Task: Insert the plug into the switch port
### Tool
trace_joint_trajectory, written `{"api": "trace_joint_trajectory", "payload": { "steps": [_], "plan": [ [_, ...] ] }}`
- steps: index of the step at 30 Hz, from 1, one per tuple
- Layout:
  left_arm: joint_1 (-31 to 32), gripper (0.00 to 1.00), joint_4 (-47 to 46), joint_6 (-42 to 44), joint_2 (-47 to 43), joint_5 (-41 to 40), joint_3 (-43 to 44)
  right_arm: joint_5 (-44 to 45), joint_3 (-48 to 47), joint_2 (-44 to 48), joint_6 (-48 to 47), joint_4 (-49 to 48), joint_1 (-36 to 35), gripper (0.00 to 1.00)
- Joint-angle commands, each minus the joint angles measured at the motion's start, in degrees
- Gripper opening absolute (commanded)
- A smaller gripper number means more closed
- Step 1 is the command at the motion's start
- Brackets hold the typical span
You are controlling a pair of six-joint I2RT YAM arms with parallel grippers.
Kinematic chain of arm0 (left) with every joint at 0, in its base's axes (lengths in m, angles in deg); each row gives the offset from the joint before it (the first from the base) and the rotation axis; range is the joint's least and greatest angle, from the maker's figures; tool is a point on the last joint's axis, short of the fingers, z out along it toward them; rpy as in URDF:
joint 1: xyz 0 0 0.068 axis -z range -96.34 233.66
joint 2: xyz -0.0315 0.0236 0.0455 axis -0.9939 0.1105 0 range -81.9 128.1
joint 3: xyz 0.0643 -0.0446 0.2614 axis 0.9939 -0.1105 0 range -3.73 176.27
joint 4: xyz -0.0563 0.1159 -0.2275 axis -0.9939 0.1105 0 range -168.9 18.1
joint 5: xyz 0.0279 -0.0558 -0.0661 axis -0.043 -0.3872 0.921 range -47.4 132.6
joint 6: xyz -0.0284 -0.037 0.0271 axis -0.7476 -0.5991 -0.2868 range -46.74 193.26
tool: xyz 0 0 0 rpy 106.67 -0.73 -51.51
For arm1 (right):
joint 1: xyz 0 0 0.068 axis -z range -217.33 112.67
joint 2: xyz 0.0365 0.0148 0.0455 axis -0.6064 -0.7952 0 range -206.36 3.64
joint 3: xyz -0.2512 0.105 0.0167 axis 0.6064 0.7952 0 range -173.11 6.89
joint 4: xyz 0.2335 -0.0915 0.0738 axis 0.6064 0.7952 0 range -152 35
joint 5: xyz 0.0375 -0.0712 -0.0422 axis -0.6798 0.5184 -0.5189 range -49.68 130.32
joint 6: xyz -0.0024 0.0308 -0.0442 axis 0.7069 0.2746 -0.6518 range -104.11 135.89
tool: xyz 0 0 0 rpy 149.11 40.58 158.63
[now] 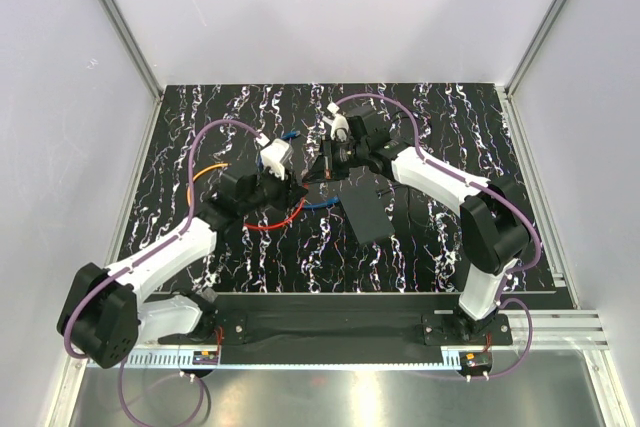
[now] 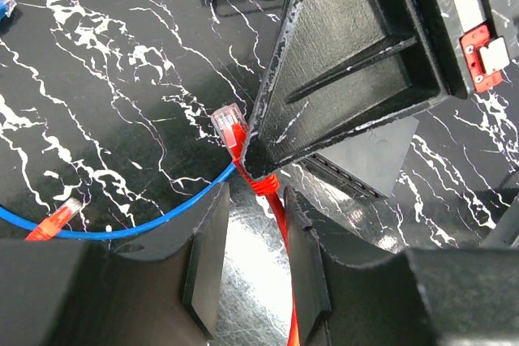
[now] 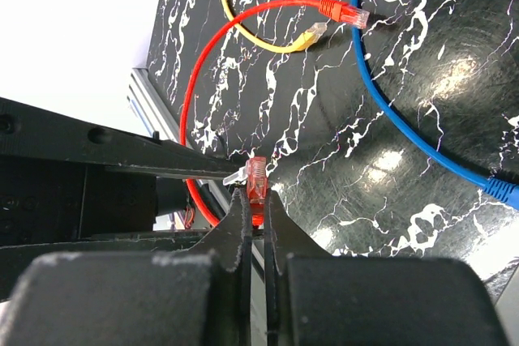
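Right wrist: plug [image 3: 256,186] tight between right fingers [image 3: 233,228].

Both arms are white shells with chunky black joints: left arm [image 1: 165,257] at lower left, right arm [image 1: 435,179] over on the right. A purple cable [image 1: 192,157] loops along each one, and there's a small white block [image 1: 272,154] up at each wrist. The fingers [image 2: 207,269] are matte black, rough-looking plastic with pale scuffs. Upper right of the left wrist view there's a little red bracket [image 2: 480,56] with tiny screws.
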Motion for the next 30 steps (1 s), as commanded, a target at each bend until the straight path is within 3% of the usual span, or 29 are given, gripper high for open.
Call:
{"api": "trace_joint_trajectory", "payload": {
  "steps": [1, 8, 12, 16, 17, 18, 22, 30],
  "plan": [
    [0.1, 0.38, -4.0, 0.3, 1.0, -2.7, -0.5, -2.2, -1.2, 1.7, 1.8, -1.3, -0.8, 0.0],
    [0.1, 0.34, -3.3, -0.1, 1.9, -2.0, -1.2, -3.1, -1.2, 2.2, 2.6, -1.5, -0.9, 0.0],
    [0.1, 0.14, -3.8, 0.2, 1.6, -1.7, -0.9, -3.5, -0.5, 2.5, 3.1, -1.4, -0.9, 0.0],
    [0.0, 0.0, -2.7, 0.9, 1.7, -1.1, -0.5, -5.3, 0.3, 2.7, 3.8, -2.7, -0.7, 0.0],
    [0.1, 0.0, -2.2, 1.2, 1.6, -0.6, -0.6, -5.9, 0.5, 2.7, 4.0, -2.8, -0.6, 0.04],
    [0.1, 0.0, -1.7, 1.5, 1.3, -0.3, -0.6, -6.2, 0.6, 2.9, 4.0, -2.8, -0.3, 0.16],
    [0.0, 0.0, 0.0, 3.2, -0.3, 1.1, -1.5, -8.6, 1.3, 3.8, 3.0, -0.8, 2.0, 0.47],
    [0.0, 0.0, 3.5, 11.9, -2.8, 5.7, -2.9, -12.0, 5.1, 9.2, -4.6, 5.3, 6.4, 0.51]
  ]
}}
